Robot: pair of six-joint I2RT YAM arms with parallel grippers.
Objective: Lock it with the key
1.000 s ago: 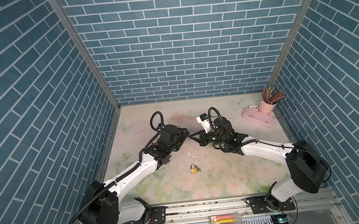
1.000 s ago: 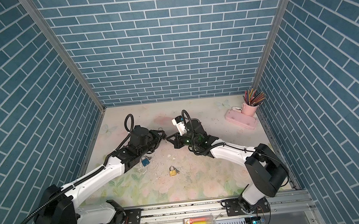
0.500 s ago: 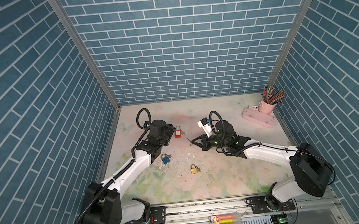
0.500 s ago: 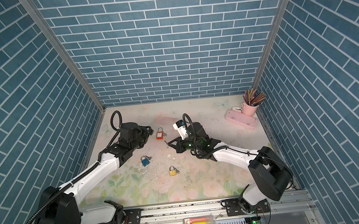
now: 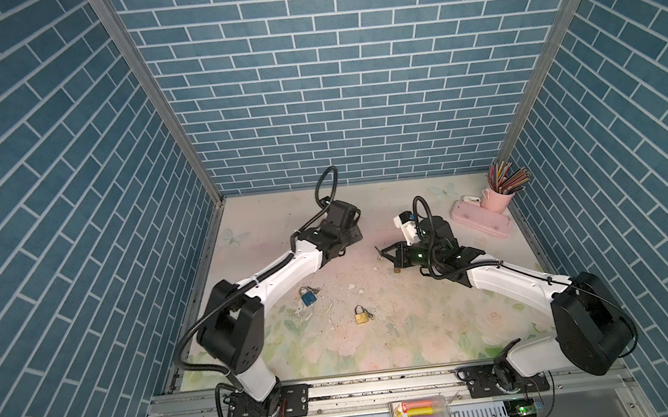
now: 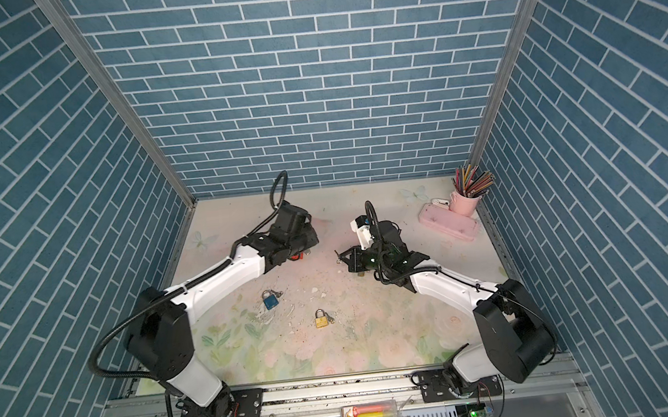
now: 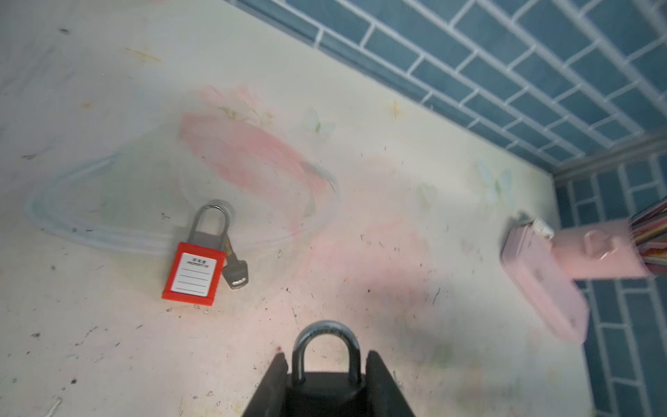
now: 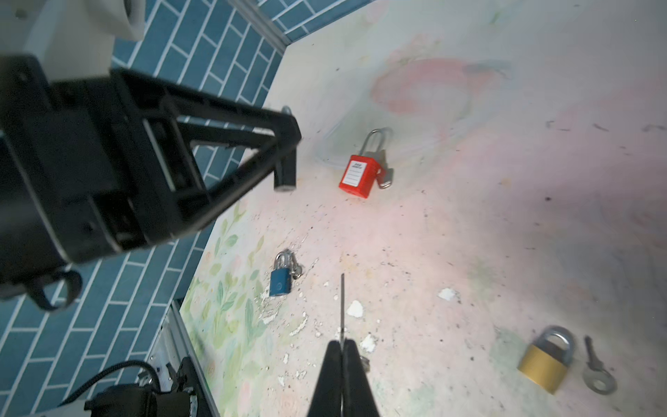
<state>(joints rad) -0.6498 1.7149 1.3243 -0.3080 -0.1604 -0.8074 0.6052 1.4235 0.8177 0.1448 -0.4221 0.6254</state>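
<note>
Over on the left, the left arm [image 5: 287, 266] reaches toward the far middle of the tabletop [image 5: 419, 335]. The left arm's jaws pinch a black padlock [image 7: 325, 390] by its flanks, with the shackle sticking out ahead of them. I'd guess that grip is meant to leave the keyhole end clear and keep the body from twisting. The lock hangs above the tabletop, not resting on it. Lying flat just past it is a red padlock [image 7: 195, 276] with its own key [image 7: 236, 274] touching its side, left alone. Nearer to me a blue padlock [image 5: 308, 297] lies among flakes of chipped surface. A little to its right is a brass padlock [image 5: 360, 314] with a loose key [image 8: 597, 372] beside it. Further right, the right arm [image 5: 498, 281] points leftward at the held lock, well apart from it. The right arm's jaws are pressed together on the thin key [image 8: 342, 307], gripping its head so the blade juts forward, edge-on, already drawn back out of the lock. From here the two arms look to have parted after the key work, which seems done. In the far right corner a pink cup of pencils [image 5: 498, 198] and a pink case [image 5: 479, 218] sit out of the way.
</note>
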